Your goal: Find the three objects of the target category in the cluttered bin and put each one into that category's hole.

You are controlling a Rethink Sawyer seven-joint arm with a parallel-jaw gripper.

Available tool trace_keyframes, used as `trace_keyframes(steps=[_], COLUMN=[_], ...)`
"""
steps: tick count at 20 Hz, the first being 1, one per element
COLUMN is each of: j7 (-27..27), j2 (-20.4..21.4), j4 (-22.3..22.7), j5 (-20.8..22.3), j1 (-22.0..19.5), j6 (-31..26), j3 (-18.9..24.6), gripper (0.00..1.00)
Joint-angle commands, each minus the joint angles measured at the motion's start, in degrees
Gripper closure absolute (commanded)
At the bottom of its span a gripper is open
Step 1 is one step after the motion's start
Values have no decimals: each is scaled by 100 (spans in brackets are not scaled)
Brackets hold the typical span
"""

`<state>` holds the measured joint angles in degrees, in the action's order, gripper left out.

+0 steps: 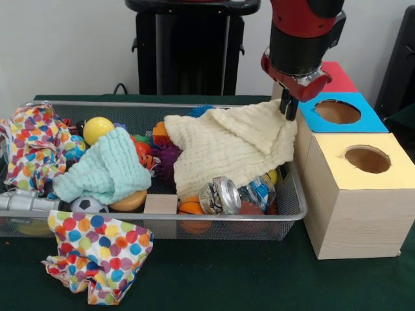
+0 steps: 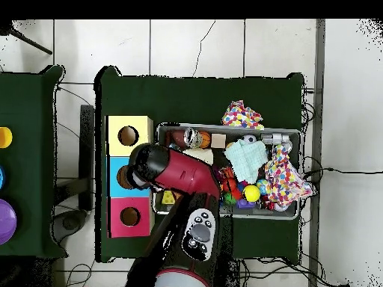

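Observation:
The wire mesh bin (image 1: 162, 104) is full of clutter. An orange-brown bun-like toy (image 1: 130, 201) peeks out under a teal cloth (image 1: 107, 168) at the bin's front; I see no other bun toys. My gripper (image 1: 287, 107) hangs at the bin's right end beside the blue-topped box, shut on the raised corner of a cream cloth (image 1: 227, 149). The red-topped box (image 1: 338, 76) stands behind the blue one, its hole hidden by the arm there. In the overhead view the red-topped box's hole (image 2: 130, 217) shows open, and the arm (image 2: 176, 172) covers the gripper.
Blue-topped box (image 1: 337, 111) and yellow-topped box (image 1: 367, 159) stand right of the bin. The bin also holds a yellow ball (image 1: 97, 128), a crushed can (image 1: 220, 194), a wooden cube (image 1: 161, 204) and a polka-dot cloth (image 1: 32, 146). Another polka-dot cloth (image 1: 97, 256) lies on the table in front.

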<state>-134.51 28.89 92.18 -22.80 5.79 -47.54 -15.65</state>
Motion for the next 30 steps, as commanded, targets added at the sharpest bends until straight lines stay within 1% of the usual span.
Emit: trace_keyframes(steps=[1,2,3,5,7,11,14,17,18,21,24,25,26,28,30], j7=[-867,-852,-884,-877,-861,-869,-849,-740,-673,-591,-646,-822,-948,-1020,-1170], j2=[-597,-639,-741,-863,-945,-1052,-1148,-1223,-1231,-1185,-1191,-1188,-1146,-1055,-796], j4=[-65,-79,-210,-374,-442,-320,-343,-323,-318,-223,-195,-210,-157,-199,-291], j5=[300,324,497,715,830,770,786,728,726,672,637,583,489,404,295], j1=[-196,-193,-81,41,92,24,-10,-135,-145,-236,-201,-123,-96,-80,-22], j6=[204,232,267,304,445,639,738,903,939,1085,1104,947,899,639,141], j3=[-19,-45,-242,-498,-614,-492,-501,-427,-428,-314,-315,-404,-397,-368,-380], gripper=[100,100,100,100,100,100,100,100,0,0,0,0,0,0,0])
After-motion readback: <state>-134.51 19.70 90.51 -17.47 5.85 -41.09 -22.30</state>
